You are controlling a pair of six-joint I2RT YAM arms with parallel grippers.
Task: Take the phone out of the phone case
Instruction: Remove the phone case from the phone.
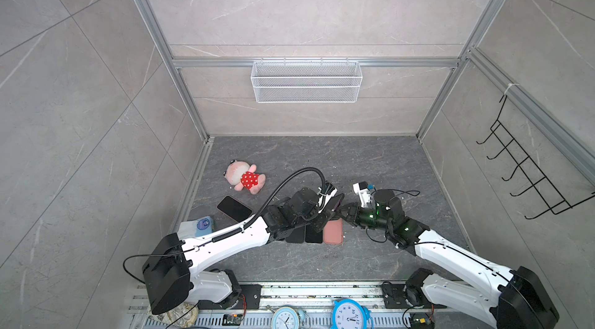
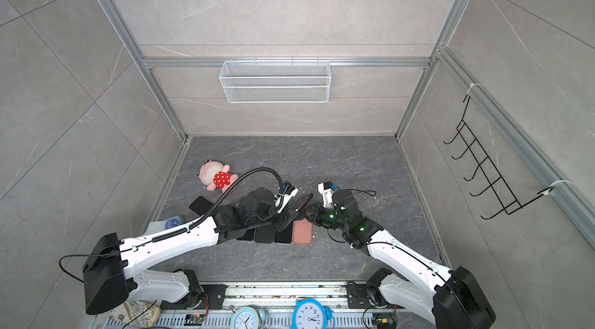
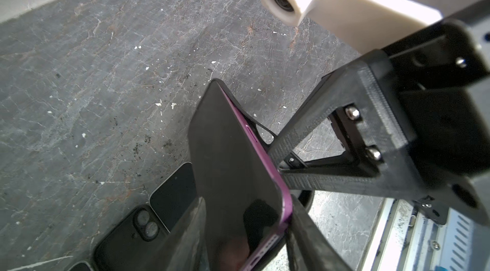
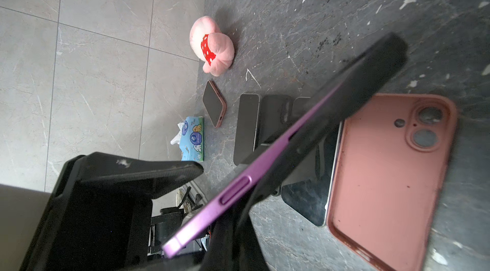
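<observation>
**Phone extraction: roughly half complete, work held above the dark stone surface (image 3: 106, 70).**
My left fingers (image 3: 183, 232) clamp the port end of the purple phone (image 3: 233, 177). My right fingers (image 3: 331, 177), fully closed, pinch the peeled rim of the black soft case (image 4: 371, 70). One long edge is free, but the far end sits in the case, not yet pulled clear. The long axis tilts steeply, port end raised and far end low.

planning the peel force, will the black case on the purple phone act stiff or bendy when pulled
Probably bendy: the rim of the black case bows away from the purple phone where the right gripper pinches it. Likely clingy too, since its far end wraps the phone. The phone's bare smooth edge may slip.
</observation>
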